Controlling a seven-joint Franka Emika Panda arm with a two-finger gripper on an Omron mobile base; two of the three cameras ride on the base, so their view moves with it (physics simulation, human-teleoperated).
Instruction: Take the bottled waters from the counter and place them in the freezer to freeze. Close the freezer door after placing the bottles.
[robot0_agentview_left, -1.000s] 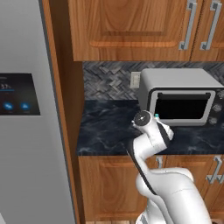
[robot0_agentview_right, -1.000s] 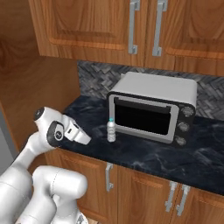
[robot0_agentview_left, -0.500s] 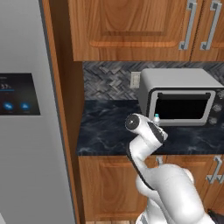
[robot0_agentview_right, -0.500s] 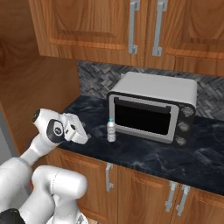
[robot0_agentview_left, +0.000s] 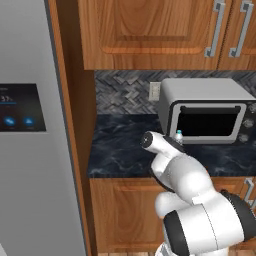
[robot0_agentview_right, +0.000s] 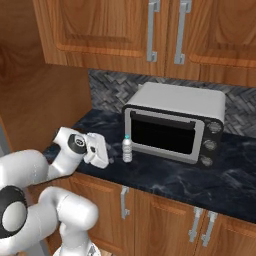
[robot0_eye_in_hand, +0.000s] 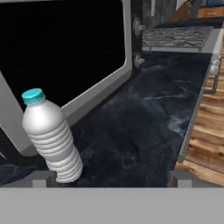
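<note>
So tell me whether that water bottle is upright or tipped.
Upright: the bottle stands on the counter with its blue cap on top, before the microwave.

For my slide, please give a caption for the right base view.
Open gripper beside whitish water bottle standing on the dark counter before the microwave.

grey microwave (robot0_agentview_right: 175, 122) with black window, wooden upper cabinets (robot0_agentview_right: 150, 35), herringbone tiled wall (robot0_agentview_left: 122, 92)

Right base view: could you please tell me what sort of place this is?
A rendered home kitchen: wooden cabinets hang above a dark stone counter, with a microwave against a tiled wall.
</note>
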